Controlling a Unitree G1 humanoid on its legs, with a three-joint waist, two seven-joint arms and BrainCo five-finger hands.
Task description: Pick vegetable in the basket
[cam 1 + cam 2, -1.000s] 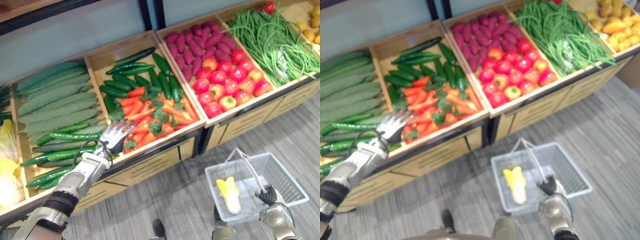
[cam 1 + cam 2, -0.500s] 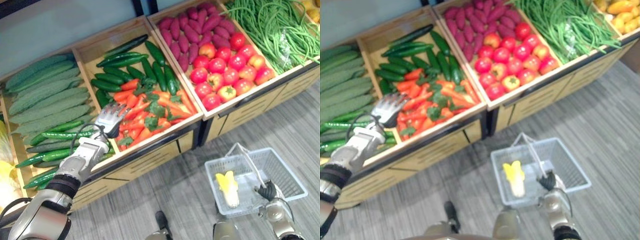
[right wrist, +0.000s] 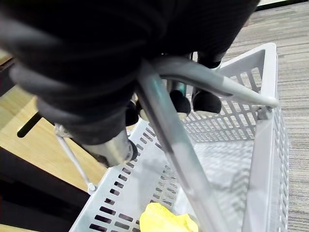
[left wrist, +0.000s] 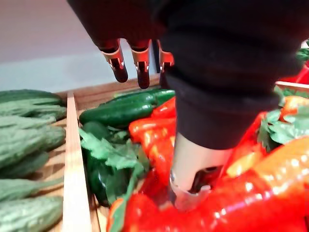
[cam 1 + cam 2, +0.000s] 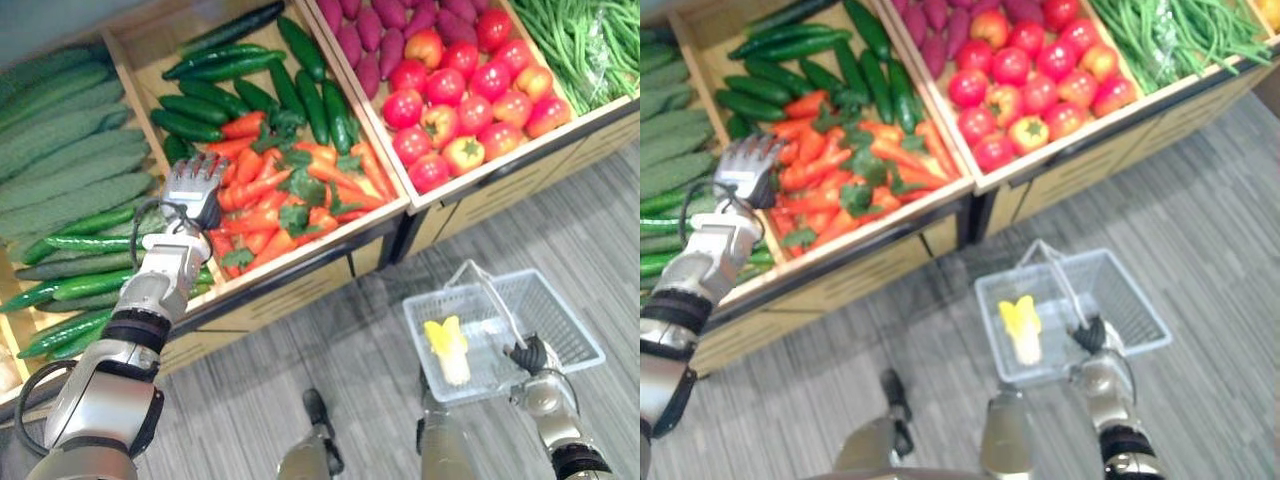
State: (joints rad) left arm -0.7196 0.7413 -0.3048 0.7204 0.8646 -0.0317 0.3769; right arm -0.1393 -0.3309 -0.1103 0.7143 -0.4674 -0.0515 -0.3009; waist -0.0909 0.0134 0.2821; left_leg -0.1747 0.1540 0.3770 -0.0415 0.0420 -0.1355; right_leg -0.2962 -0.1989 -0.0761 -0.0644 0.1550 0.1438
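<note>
From the head, a grey striped floor [image 5: 300,370] runs below slanted wooden bins [image 5: 300,292]. The left hand [image 5: 192,190] hovers with straight, loosely spread fingers at the edge of glossy orange-red carrots [image 5: 290,205] with leafy tops, beside smooth dark cucumbers [image 5: 215,105] and bumpy bitter gourds [image 5: 70,160]. Round tomatoes [image 5: 470,90] fill the next bin.

The right hand [image 5: 530,357] carries a pale slotted plastic basket [image 5: 580,350] with a yellow leafy vegetable [image 5: 447,345] inside.

The left wrist view shows the fingers [image 4: 140,63] extended and empty, and the thumb [image 4: 193,169] down among the carrots.

The right wrist view shows fingers curled round the grey plastic handle [image 3: 178,140].
</note>
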